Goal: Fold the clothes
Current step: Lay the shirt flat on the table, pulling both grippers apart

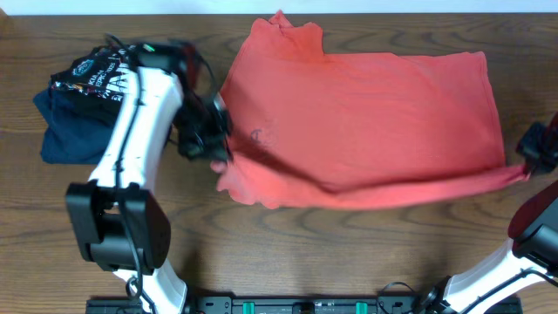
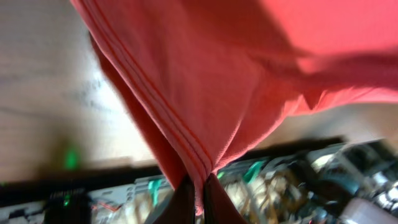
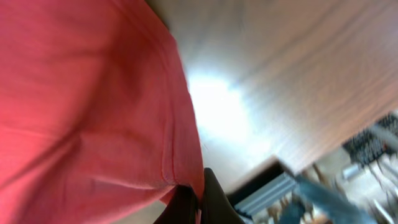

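One coral-red T-shirt (image 1: 366, 113) lies spread on the brown wooden desk (image 1: 261, 244), from the middle across to the right, with its collar at the far left. There are two arms and two claws. To the far left are two other garments, one black shirt with a white print (image 1: 91, 77) resting on one folded navy garment (image 1: 65, 139), both well apart from the T-shirt.

From overhead, the left claw (image 1: 214, 144) sits at the T-shirt's left edge and the right claw (image 1: 527, 161) at its near right corner. The near edge of the cloth stretches as a band between them, with a shadow beneath it. This view does not show how either claw's fingers stand.

The wrist views do. In the left wrist view, the left claw (image 2: 194, 202) is clenched on the stitched hem of the T-shirt (image 2: 217, 74), and the cloth fans out from the pinch in folds. The desk (image 2: 43, 93) is blurred behind. In the right wrist view, the right claw (image 3: 198, 202) is clenched on a seamed edge of the T-shirt (image 3: 81, 106), which fills the left half of the view, with bare desk (image 3: 280, 74) to the right. Neither wrist view shows the two other garments.
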Controlling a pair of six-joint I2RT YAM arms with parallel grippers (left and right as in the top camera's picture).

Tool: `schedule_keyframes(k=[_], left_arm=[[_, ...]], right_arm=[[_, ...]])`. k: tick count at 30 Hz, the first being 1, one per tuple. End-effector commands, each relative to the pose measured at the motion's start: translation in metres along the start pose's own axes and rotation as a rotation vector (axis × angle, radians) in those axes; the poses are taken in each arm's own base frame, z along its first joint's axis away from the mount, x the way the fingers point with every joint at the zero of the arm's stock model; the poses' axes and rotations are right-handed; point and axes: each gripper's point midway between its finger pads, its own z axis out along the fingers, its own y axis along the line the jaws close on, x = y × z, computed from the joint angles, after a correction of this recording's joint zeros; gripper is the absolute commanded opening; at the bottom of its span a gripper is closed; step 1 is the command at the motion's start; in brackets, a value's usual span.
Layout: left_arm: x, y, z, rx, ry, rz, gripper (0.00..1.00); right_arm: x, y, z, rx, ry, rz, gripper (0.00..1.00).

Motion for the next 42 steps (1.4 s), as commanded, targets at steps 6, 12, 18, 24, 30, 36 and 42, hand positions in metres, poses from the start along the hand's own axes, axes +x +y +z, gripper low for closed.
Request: schedule_keyframes(k=[6,12,18,24,30,36,42], left_arm=[[0.038,0.065,0.054,-0.232,0.207,-0.050,0.06],[0.056,0.080,0.073,-0.246,0.252,-0.067,0.06],[0.075,0.085,0.066,-0.250,0.189,-0.042,0.06],[0.049,0.070,0.039,-0.180,-0.122,0.025,0.06],[-0.008,0.051,0.016,-0.115,-0.410,0.077,0.06],[-0.044,0.041,0.011,-0.067,-0.518,0.047,0.06],[-0.065,0.035,0.009,-0.047,-0.572,0.054,0.06]], right_arm=[[0.028,-0.023,0.035,0.090,0.123,0.045,0.01],[0.037,-0.031,0.040,0.120,0.140,0.084,0.01],[0.044,-0.045,0.033,0.171,0.104,0.139,0.01],[0.031,-0.022,0.026,0.023,0.026,0.124,0.01],[-0.005,0.019,0.021,-0.174,-0.108,0.027,0.01],[-0.020,0.025,0.018,-0.189,-0.174,0.026,0.01],[-0.028,0.030,0.020,-0.193,-0.196,0.017,0.01]])
